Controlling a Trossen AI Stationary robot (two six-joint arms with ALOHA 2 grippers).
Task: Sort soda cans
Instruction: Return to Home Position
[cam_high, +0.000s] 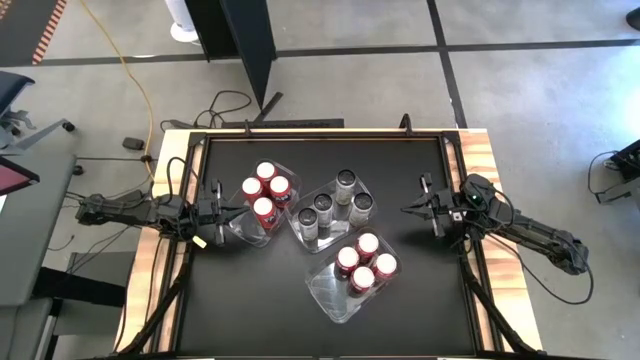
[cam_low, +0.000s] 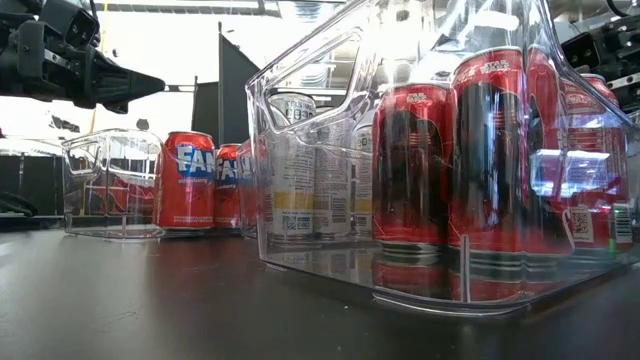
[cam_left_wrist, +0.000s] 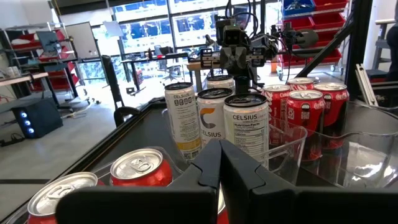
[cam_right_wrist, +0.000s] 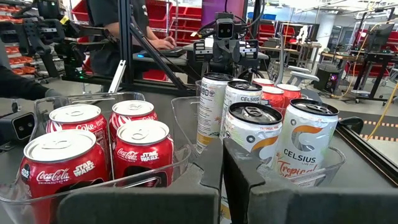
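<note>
Soda cans (cam_high: 322, 212), red or silver-white, upright in clear trays (cam_high: 330, 296)

You see two dark, near-black arms built from slim jointed segments, the left arm (cam_high: 130, 209) and the right arm (cam_high: 525, 232) each trailing black cables along their links toward the table's edge. Your left gripper (cam_left_wrist: 219, 163) shows two matte black, wedge-shaped fingers with flat inner faces, and the right gripper (cam_right_wrist: 222, 163) has the same blocky black fingers. On the right arm's wrist housing (cam_high: 470, 195) you can pick out a small green light.
</note>
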